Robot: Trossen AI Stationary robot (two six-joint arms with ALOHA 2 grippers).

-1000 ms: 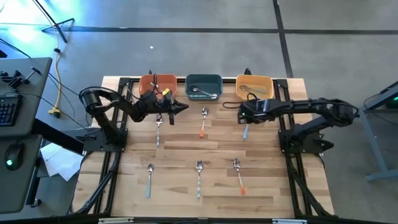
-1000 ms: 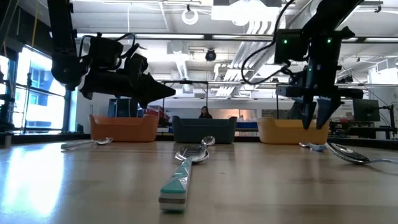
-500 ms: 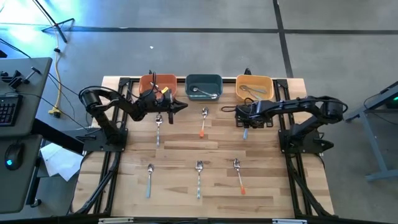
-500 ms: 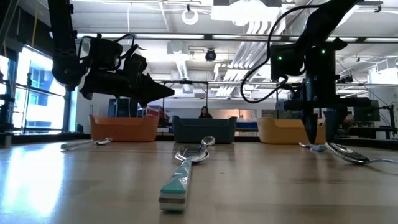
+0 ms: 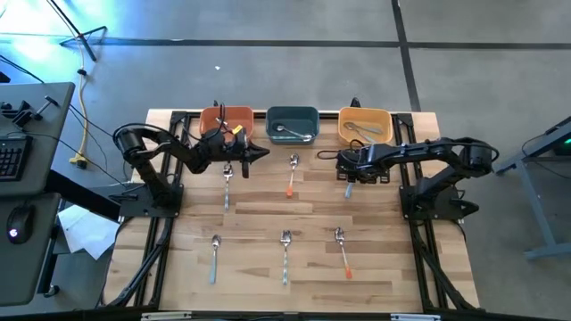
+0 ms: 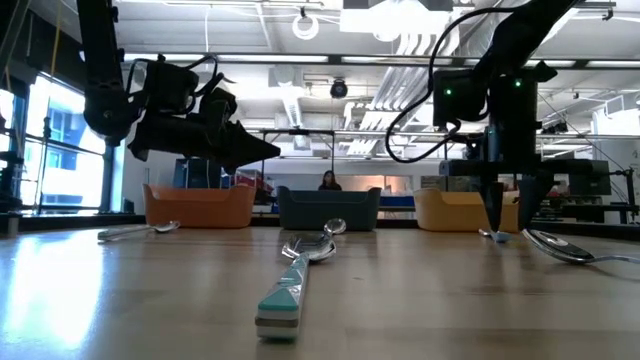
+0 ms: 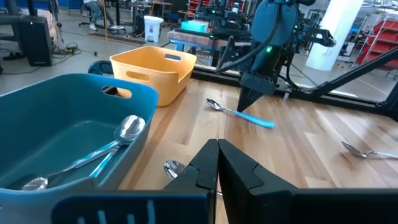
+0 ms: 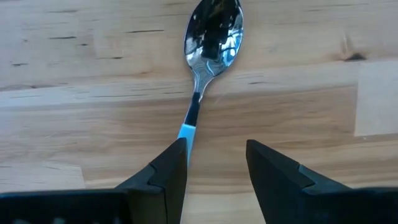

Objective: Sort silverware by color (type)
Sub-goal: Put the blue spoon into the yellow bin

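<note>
Straddling the blue-handled spoon [image 8: 205, 68] by the yellow bowl [image 5: 364, 126] with my right gripper [image 8: 216, 163], fingers apart; handle sits off-centre, so I'd centre, touch down, then close; left gripper [image 7: 217, 163] shut, waiting.

A grey concrete floor [image 5: 268, 22] surrounds the table, with a desk [image 5: 27, 187] alongside.

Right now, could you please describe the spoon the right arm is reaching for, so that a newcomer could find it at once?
Start at the yellow bowl at the table's back right. Just in front of it, beneath the right gripper with its open fingers, lies the spoon. Its handle is light blue, whereas the neighbouring spoon to its left has an orange one.
</note>
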